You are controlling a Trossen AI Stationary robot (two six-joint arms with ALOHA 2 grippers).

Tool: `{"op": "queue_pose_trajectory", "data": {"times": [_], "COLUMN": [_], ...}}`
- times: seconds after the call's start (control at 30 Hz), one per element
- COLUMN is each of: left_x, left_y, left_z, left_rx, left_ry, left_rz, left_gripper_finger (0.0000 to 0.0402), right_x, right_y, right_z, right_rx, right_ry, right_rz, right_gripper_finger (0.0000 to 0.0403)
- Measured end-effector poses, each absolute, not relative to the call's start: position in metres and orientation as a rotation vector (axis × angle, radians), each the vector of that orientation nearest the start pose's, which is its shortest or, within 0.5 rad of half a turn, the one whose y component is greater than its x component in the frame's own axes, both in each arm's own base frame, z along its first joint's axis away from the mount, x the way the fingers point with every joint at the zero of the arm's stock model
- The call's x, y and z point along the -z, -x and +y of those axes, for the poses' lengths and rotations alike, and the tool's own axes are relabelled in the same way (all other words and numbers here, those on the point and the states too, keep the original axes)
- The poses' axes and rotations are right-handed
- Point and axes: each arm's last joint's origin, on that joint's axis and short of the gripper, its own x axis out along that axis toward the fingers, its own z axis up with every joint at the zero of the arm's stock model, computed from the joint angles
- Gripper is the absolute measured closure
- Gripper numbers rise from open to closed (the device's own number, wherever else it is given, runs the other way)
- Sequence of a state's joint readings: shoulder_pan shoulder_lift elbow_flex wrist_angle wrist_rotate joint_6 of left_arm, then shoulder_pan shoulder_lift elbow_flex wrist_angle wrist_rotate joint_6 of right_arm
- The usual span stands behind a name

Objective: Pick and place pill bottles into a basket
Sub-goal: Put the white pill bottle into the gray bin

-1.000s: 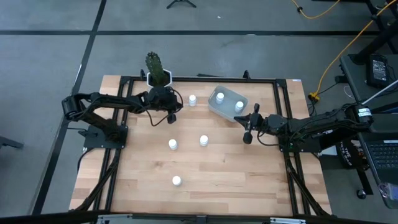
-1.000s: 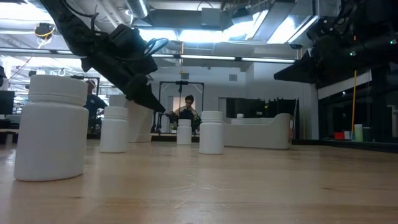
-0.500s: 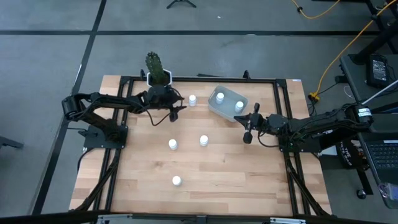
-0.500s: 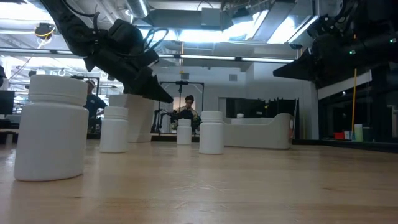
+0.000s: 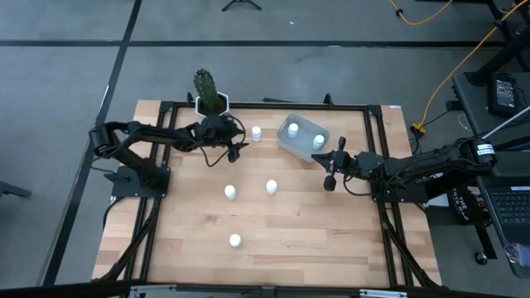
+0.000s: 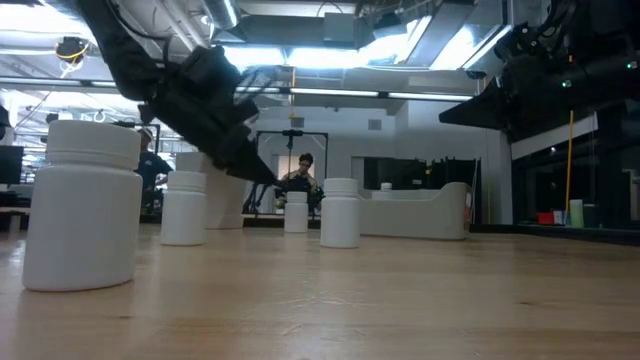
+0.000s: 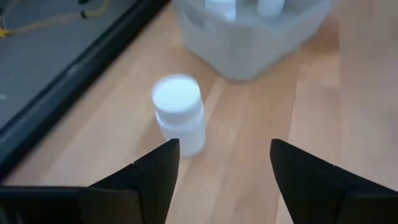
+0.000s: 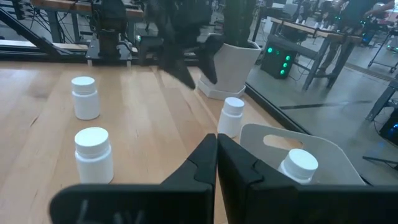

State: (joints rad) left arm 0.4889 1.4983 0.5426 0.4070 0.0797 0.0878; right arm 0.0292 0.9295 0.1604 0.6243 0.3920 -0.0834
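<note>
wooden planks make up the desk point(image 5: 290, 248), ringed by a black frame, with grey floor all round. near its far edge, toward the left corner, a cactus in a white pot point(image 5: 210, 101) stands just behind the left claw point(image 5: 234, 152), whose fingers are spread apart and hold nothing. one pill bottle point(image 5: 256, 132) stands upright just beyond that claw, between it and the basket point(image 5: 292, 147). two bottles point(image 5: 294, 130) sit inside the basket at the far edge's middle. three more bottles point(image 5: 272, 187) stand apart on the open middle and near part of the desk. right claw point(image 5: 330, 184) waits clenched and empty, just beside the basket's near corner.
</note>
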Motion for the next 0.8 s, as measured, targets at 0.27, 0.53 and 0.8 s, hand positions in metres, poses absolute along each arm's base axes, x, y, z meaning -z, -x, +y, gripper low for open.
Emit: {"op": "queue_pose_trajectory", "data": {"times": [0.27, 0.53, 0.8], "left_x": [-0.115, -0.093, -0.089], "left_y": [-0.255, -0.260, -0.262], "left_z": [0.141, 0.149, 0.150], "left_rx": [-0.411, -0.426, -0.435], "left_ry": [0.103, 0.121, 0.125], "left_rz": [0.518, 0.473, 0.450], "left_gripper_finger": [0.0159, 0.0159, 0.0160], "right_x": [-0.174, -0.174, -0.174], "right_y": [-0.174, -0.174, -0.174], "right_z": [-0.006, -0.006, -0.006], "right_rx": [0.356, 0.356, 0.356], "right_ry": [0.111, 0.110, 0.110], "right_rz": [0.157, 0.157, 0.157], "right_gripper_finger": [0.0386, 0.0386, 0.0386]}}
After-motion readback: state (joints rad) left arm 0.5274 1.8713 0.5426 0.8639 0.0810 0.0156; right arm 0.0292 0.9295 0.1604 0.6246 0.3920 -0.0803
